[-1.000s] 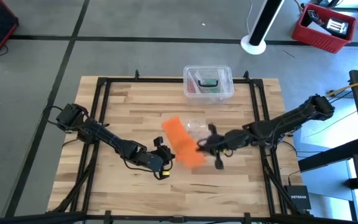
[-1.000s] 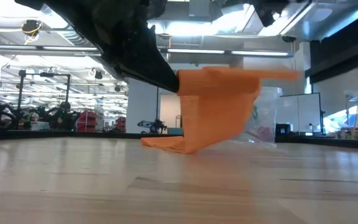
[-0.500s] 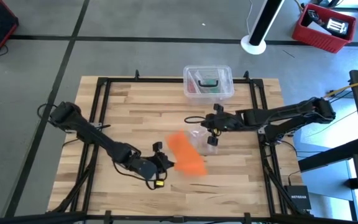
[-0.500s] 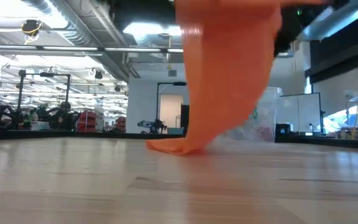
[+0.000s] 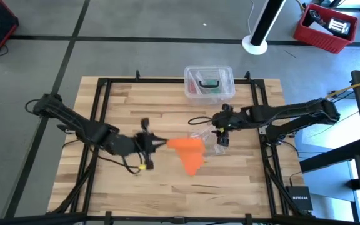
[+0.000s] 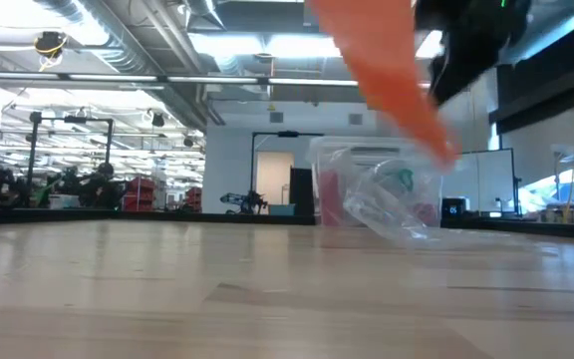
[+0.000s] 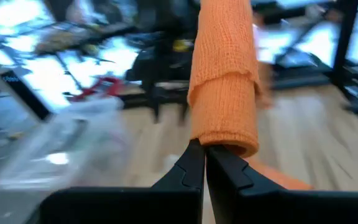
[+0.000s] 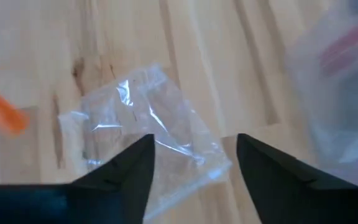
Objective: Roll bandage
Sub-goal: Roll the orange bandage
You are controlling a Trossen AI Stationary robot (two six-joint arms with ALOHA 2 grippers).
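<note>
Left end effector (image 5: 158,142) near mid-bench, fingers (image 7: 194,168) pinched tight on one end of the bright orange bandage (image 5: 189,152). Bandage held up off the wooden bench (image 5: 124,106), partly wrapped into a soft roll at the gripped end, looser fabric trailing down toward the front of the bench; from the low view, seen as an orange strip (image 6: 387,70) slanting across the upper part of the scene, clear of the bench surface. Right end effector (image 5: 220,130) just right of centre, fingers (image 8: 126,168) spread wide with nothing between them, hovering over a crumpled clear plastic bag (image 5: 208,139) lying on the bench just beside the bandage. Same bag visible from the right wrist view (image 8: 148,140), flat on the wood below the parted fingers, with a sliver of orange at the edge. Clear plastic box (image 5: 209,83) with small items inside, sitting at the far edge of the bench, well apart from both end effectors.
</note>
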